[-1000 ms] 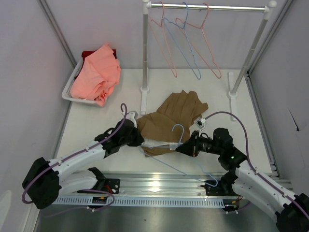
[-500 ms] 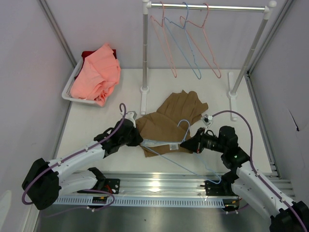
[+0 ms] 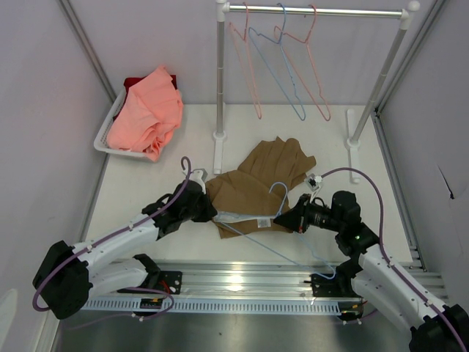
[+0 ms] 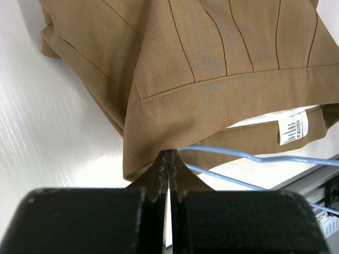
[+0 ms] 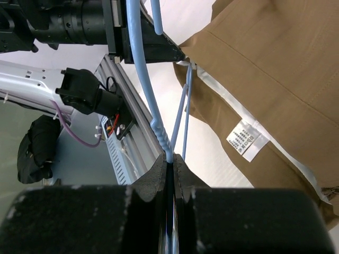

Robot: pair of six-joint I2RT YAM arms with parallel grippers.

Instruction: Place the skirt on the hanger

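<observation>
the skirt point(image 3: 258, 182) lies rumpled on the table point(image 3: 143, 187), its waistband turned toward the arms with the white lining and label showing. the left tool point(image 4: 169, 156) is pinched tight on the skirt's waistband corner. the right tool point(image 5: 170, 159), at the skirt's right side, is clamped on the hanger point(image 5: 141, 74), whose blue wire reaches the waistband opening; it seems to pass inside, though the fold hides how far.

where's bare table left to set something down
Bare table: between the basket and the skirt, left of the rack post, and right of the skirt toward the rack's right foot. Crowded centre front: skirt, hanger, left fingers and right fingers meet.
</observation>
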